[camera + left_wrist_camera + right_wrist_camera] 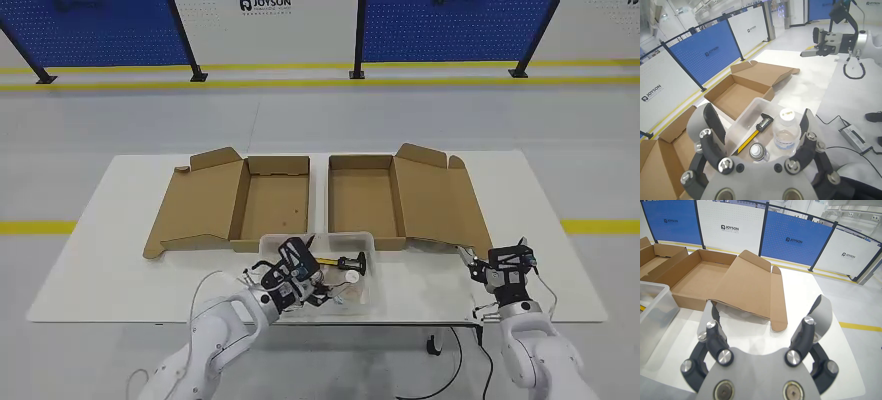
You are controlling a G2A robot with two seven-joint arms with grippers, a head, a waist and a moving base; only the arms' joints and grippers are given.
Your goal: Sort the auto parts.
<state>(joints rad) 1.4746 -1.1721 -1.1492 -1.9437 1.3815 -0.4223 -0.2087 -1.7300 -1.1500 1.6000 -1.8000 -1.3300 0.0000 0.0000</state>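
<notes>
A white, smooth bench point(100, 262) is seen with two shallow brown cardboard boxes laid open side by side across its middle. The left box point(272, 205) has its lid folded out to the left. The right box point(358, 200) has its lid folded out to the right, and only a narrow gap is left between their inner walls. Both boxes are matt, with creased flaps and cut tabs.

Wide bare strips of bench are left outside each lid, and a thinner one along the far edge. At the front edge, before the gap between the boxes, a clear rectangular plastic bin point(751, 106) with rounded corners is set, its far wall just beside the boxes' front walls.

The task's things are held in this bin. A caliper point(763, 123) with a black head and a yellow scale bar is laid flat. A clear bottle point(785, 130) with a white cap is stood upright. A small metallic can point(758, 152) with a white top is also upright.

The left pincer point(758, 110) is held over the bin with its fingers spread wide apart and nothing between the pads. The bottle is near one finger; contact cannot be judged.

The right pincer point(765, 301) is held over the bare front right part of the bench, near its front edge, its fingers likewise spread and empty. One fingertip point(709, 306) is close by the front corner of the right box's lid, whose edge is slightly lifted off the bench. Open bench is left to the right of this pincer, up to the rounded corner.
</notes>
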